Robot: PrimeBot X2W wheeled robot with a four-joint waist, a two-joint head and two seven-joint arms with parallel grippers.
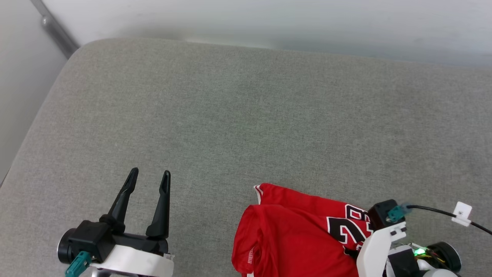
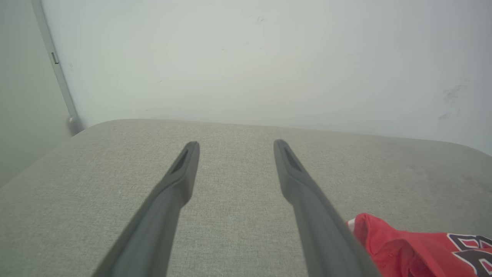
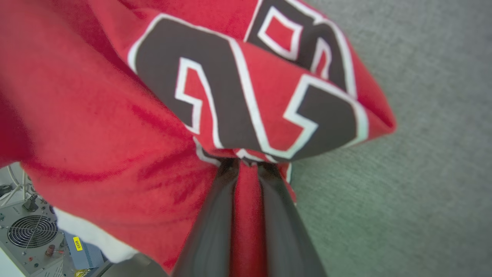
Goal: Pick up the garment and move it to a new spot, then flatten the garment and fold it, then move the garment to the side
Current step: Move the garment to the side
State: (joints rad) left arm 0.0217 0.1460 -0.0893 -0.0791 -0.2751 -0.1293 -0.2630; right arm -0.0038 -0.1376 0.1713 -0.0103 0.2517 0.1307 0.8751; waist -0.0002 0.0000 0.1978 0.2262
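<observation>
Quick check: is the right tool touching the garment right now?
Touching. The right wrist view shows the right tool closed on a fold of the garment, red cloth pinched between its fingers.

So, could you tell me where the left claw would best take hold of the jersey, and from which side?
Probably the bunched left edge of the jersey, approached from the left over the bare grey surface: the cloth humps up there, the open left claw is on that side, and the right claw pinches the numbered end.
</observation>
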